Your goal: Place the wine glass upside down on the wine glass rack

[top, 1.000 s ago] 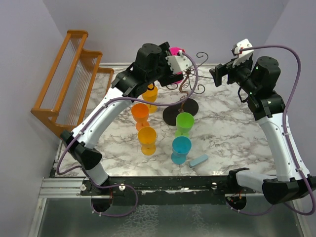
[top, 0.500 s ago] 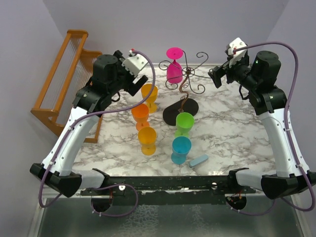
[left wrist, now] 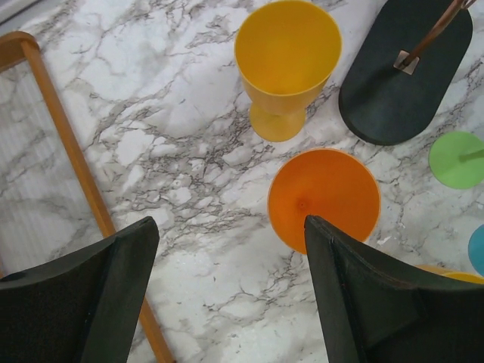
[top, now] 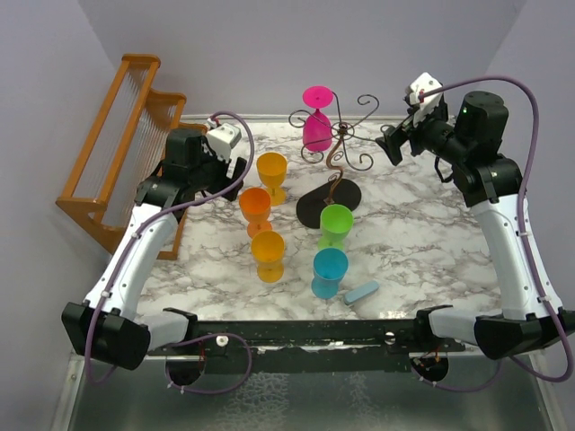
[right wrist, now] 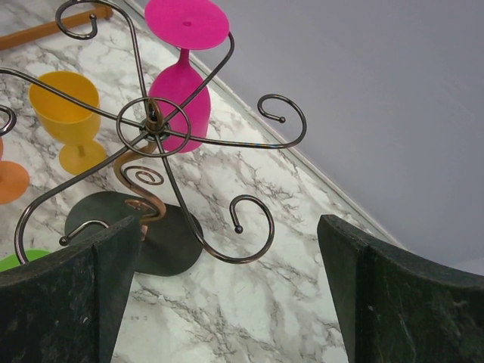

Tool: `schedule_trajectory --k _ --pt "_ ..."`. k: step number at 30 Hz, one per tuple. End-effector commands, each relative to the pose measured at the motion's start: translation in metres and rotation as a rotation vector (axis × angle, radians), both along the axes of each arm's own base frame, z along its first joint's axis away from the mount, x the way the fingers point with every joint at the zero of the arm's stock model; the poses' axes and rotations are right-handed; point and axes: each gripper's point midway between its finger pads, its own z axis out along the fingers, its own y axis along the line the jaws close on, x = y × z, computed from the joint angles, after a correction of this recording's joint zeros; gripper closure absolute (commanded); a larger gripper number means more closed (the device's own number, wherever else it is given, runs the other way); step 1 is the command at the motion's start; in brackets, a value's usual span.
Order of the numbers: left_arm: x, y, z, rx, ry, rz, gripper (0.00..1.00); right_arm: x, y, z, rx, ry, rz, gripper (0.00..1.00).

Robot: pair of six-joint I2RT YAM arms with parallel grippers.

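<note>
A pink wine glass (top: 316,126) hangs upside down on a curled arm of the dark wire wine glass rack (top: 340,153), whose flat black base (top: 328,205) rests on the marble table; it also shows in the right wrist view (right wrist: 181,83), with the rack (right wrist: 155,125). My left gripper (top: 235,171) is open and empty, well above the table left of the yellow glass (left wrist: 287,64) and orange glass (left wrist: 324,198). My right gripper (top: 393,144) is open and empty, held high to the right of the rack.
A yellow (top: 271,175), an orange (top: 255,208) and another yellow-orange glass (top: 268,254) stand left of the rack base. A green glass (top: 335,224), a blue glass (top: 329,272) and a small blue block (top: 362,292) lie nearer. A wooden stepped rack (top: 121,135) stands at the far left.
My left gripper has let go of the pink glass, which stays hanging on the rack, and drawn back left and down. The right arm has barely moved.
</note>
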Motion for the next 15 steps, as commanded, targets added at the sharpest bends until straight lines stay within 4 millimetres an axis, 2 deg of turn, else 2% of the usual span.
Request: schedule_trajectory --k 1,6,15 --pt "0.005 -0.011 -0.016 -0.045 0.060 -0.018 0.22 -0.010 0.004 0.007 0.015 -0.027 0.037 0.00" --pt "0.011 -0.017 -0.048 -0.020 0.152 -0.046 0.32 -0.018 0.007 0.010 0.032 -0.037 0.058 0.00" --pt "0.013 -0.032 -0.077 0.024 0.237 -0.095 0.50 -0.026 0.006 0.005 0.036 -0.045 0.061 0.00"
